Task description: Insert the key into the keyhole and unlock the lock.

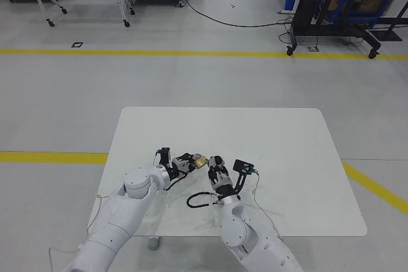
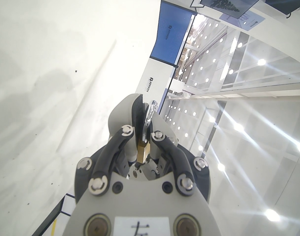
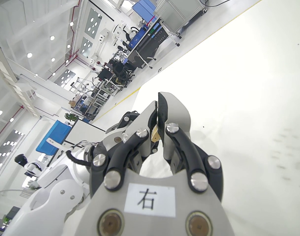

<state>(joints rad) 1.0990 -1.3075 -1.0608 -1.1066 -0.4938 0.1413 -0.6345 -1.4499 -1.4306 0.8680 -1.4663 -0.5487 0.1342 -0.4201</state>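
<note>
Two items, both held above the table (image 1: 292,136). Lock (image 2: 143,152): pinched in the closed left gripper (image 2: 147,116), brass body toward the right gripper. Key (image 3: 155,135): clamped in the closed right gripper (image 3: 157,110), close beside the lock. Apparently outstanding: insertion, turning.

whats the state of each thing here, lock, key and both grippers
left gripper: shut on padlock
padlock: clamped by its shackle, brass body toward the right gripper
right gripper: shut on key
key: pinched, mostly hidden, not in the padlock
</note>
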